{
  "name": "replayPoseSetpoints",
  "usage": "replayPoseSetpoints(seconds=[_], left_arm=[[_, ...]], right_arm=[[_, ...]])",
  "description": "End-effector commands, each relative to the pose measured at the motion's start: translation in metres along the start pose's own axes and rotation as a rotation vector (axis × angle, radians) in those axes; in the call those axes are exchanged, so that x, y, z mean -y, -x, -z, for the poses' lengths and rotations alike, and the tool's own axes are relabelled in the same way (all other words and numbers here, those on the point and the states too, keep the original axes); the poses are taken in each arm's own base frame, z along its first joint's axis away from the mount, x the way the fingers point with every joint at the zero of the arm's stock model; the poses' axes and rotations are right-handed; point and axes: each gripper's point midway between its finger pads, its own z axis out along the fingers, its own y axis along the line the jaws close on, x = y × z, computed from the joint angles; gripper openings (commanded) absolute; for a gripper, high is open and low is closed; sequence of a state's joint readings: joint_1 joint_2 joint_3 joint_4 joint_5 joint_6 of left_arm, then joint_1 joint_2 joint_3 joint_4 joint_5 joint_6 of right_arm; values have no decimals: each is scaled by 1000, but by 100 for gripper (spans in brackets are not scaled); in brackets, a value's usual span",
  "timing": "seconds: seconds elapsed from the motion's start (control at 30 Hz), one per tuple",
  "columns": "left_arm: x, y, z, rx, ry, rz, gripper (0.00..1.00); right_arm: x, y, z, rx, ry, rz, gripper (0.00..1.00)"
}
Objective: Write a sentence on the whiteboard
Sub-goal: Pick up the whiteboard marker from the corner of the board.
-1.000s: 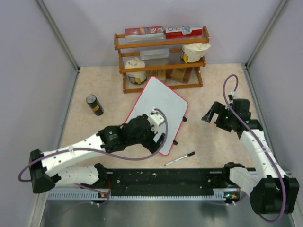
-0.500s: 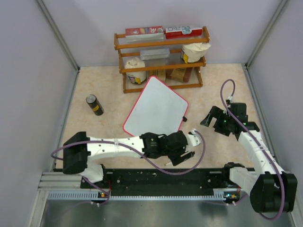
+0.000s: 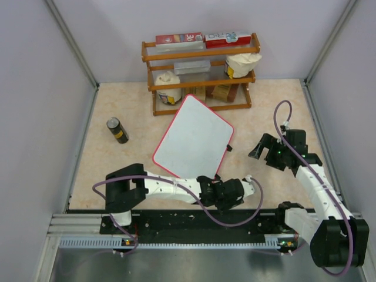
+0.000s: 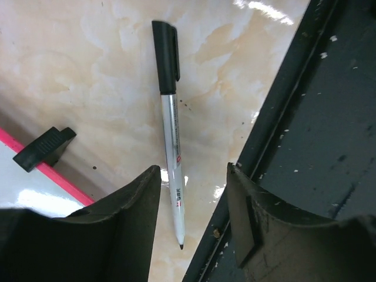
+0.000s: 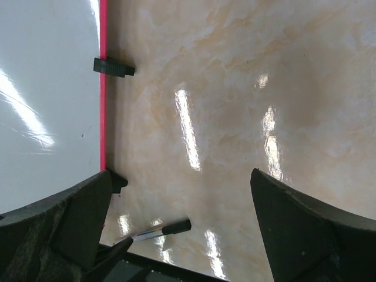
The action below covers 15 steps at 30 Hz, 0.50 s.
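Observation:
The whiteboard (image 3: 194, 138) lies tilted mid-table, white with a red frame (image 5: 103, 88) and black tabs (image 5: 113, 67). I see no lettering on it. A marker pen (image 4: 173, 147) with a black cap lies on the table beside the black base rail. My left gripper (image 3: 231, 194) is low over it, half open and closing. In the left wrist view the pen's tip end lies between the two fingers (image 4: 192, 170), nearer the left one, not gripped. My right gripper (image 3: 261, 147) is open and empty, right of the board; its view also shows the pen (image 5: 161, 230).
A wooden rack (image 3: 200, 73) with boxes and bags stands at the back. A dark can (image 3: 117, 130) stands at the left. The black base rail (image 4: 317, 117) runs right beside the pen. Walls close in both sides.
My left arm has swung off the whiteboard, right and toward the near edge, and now sits over the pen. My right gripper has shifted only slightly.

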<state>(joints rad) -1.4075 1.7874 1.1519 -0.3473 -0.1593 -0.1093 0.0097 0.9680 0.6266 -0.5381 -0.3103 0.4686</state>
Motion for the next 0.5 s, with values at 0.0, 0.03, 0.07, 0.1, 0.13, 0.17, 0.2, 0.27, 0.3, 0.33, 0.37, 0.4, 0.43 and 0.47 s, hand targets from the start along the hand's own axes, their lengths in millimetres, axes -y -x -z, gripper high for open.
replayPoseSetpoints(seconds=[0.0, 0.03, 0.07, 0.1, 0.13, 0.17, 0.2, 0.27, 0.3, 0.33, 0.37, 0.4, 0.43, 0.47], left_arm=[[-7, -9, -15, 2, 55, 39, 50], [-9, -18, -20, -19, 67, 38, 49], [-10, -22, -22, -29, 74, 37, 49], [-9, -28, -24, -41, 78, 42, 47], [-10, -34, -28, -54, 82, 44, 47], [-8, -36, -30, -56, 73, 45, 46], [-9, -44, -33, -71, 73, 49, 45], [-5, -47, -35, -71, 52, 55, 33], [-4, -51, -36, -78, 47, 56, 26], [-3, -52, -37, -82, 41, 57, 11], [-3, -52, -37, -82, 39, 60, 2], [-3, -52, -36, -79, 39, 68, 0], [-1, -51, -34, -74, 34, 70, 0], [-3, -48, -33, -63, 36, 77, 0]], right_arm=[[-6, 8, 3, 37, 30, 7, 99], [-6, 8, 3, 38, 30, 7, 99], [-6, 8, 3, 37, 31, 10, 98], [-6, 7, 3, 35, 30, 8, 99], [-6, 8, 3, 35, 30, 8, 99], [-7, 8, 3, 38, 34, 10, 99], [-7, 9, 4, 42, 32, 9, 99], [-8, 9, 4, 44, 33, 8, 99], [-7, 8, 5, 41, 32, 5, 99], [-8, 9, 6, 45, 34, 5, 99], [-8, 8, 6, 45, 36, 3, 99], [-9, 9, 7, 47, 38, 4, 99], [-10, 9, 7, 49, 41, 3, 98], [-11, 11, 8, 55, 42, 5, 99]])
